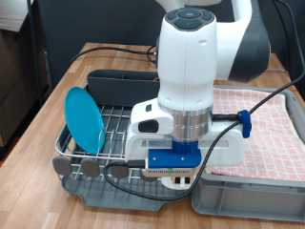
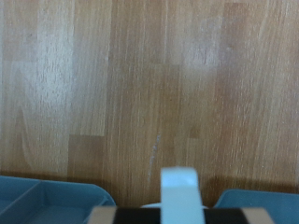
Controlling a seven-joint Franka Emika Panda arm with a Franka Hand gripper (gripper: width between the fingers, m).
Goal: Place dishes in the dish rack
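Note:
The dish rack [image 1: 114, 134] is a dark grey tray with a silver wire grid on the exterior view's left. It has a grey cutlery bin [image 1: 122, 78] at the back and round knobs [image 1: 78, 166] along its near edge. The light-blue plate [image 1: 84, 116] stands on edge in the grid. My gripper [image 1: 173, 170] hangs low at the rack's right end, in front of it, and its fingertips show below a blue mount. The wrist view shows bare wooden tabletop [image 2: 149, 84] and a white block [image 2: 178, 191] at the frame's edge. The cup is in my gripper and the spoon is out of view.
A grey crate [image 1: 248, 196] lined with pink checked cloth [image 1: 272, 124] sits on the exterior view's right, right next to the rack. The white arm fills the middle of that view and hides part of the rack. Black cables run past the hand.

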